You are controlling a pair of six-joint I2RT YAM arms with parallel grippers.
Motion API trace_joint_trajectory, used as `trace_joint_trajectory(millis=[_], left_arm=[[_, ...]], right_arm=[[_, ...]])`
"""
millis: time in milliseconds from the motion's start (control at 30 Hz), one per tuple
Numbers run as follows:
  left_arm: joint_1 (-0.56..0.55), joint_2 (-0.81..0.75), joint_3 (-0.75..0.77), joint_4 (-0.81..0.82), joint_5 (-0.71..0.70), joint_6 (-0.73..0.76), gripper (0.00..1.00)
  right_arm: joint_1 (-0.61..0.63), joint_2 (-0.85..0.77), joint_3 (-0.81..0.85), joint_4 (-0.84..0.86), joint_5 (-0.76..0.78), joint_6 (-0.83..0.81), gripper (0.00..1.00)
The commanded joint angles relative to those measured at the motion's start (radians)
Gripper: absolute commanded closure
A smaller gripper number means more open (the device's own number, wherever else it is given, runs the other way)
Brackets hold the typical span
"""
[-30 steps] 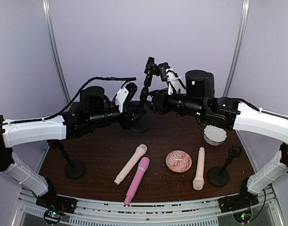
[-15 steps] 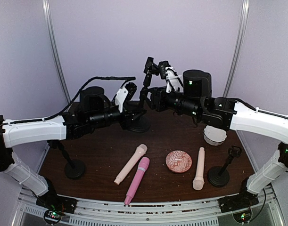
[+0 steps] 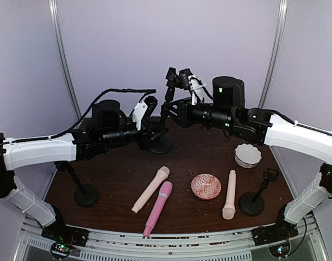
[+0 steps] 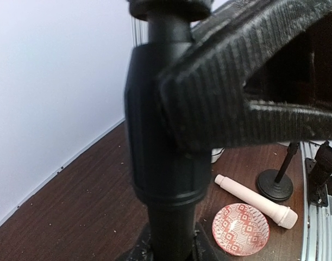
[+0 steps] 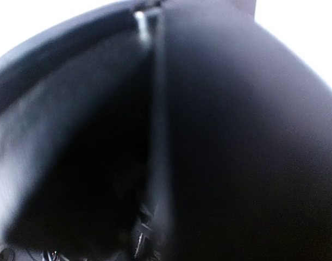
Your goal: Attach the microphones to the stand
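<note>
The middle stand point(image 3: 163, 142) rises at the back of the table, its clip head point(image 3: 170, 76) on top. My left gripper point(image 3: 156, 129) is shut on its lower pole; in the left wrist view the pole point(image 4: 166, 163) fills the frame with a finger point(image 4: 236, 81) pressed on it. My right gripper point(image 3: 171, 111) is closed round the upper pole below the clip; the right wrist view is dark and blocked. Two peach microphones point(image 3: 150, 188) point(image 3: 229, 194) and the pink microphone point(image 3: 158, 207) lie flat at the front. One peach microphone point(image 4: 258, 198) shows in the left wrist view.
A second stand point(image 3: 85, 194) is at the front left and a third stand point(image 3: 254, 201) at the front right. A patterned pink dish point(image 3: 206, 186) lies between the microphones and a white ribbed cup point(image 3: 247, 155) stands at the right.
My right arm has shifted back and a little up along the stand, uncovering more of the white cup. The left arm and the microphones have not moved.
</note>
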State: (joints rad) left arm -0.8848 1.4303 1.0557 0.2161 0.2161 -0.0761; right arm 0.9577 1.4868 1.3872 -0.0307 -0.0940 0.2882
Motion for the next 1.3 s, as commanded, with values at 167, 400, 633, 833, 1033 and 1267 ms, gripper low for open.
trace_joint_trajectory(millis=[167,400,633,833,1033,1267], left_arm=[[0.061,-0.036,0.069,0.148,0.47,0.005,1.0],[0.075,-0.039,0.062,0.174,0.48,-0.019,1.0],[0.076,-0.02,0.064,0.138,0.332,-0.033,1.0],[0.076,0.033,0.09,0.091,0.215,-0.101,1.0],[0.063,0.104,0.109,0.095,0.23,-0.198,1.0],[0.038,0.166,0.119,0.111,0.221,-0.346,1.0]], right_arm=[[-0.193,-0.063,-0.04,-0.014,-0.644,-0.202,1.0],[-0.233,-0.038,-0.019,-0.104,-0.445,-0.201,0.57],[-0.232,-0.097,-0.065,-0.102,-0.498,-0.203,0.48],[-0.228,-0.16,-0.114,0.015,-0.528,-0.133,0.41],[-0.227,-0.096,-0.089,0.066,-0.456,-0.048,0.38],[-0.241,0.017,-0.041,0.092,-0.395,0.062,0.39]])
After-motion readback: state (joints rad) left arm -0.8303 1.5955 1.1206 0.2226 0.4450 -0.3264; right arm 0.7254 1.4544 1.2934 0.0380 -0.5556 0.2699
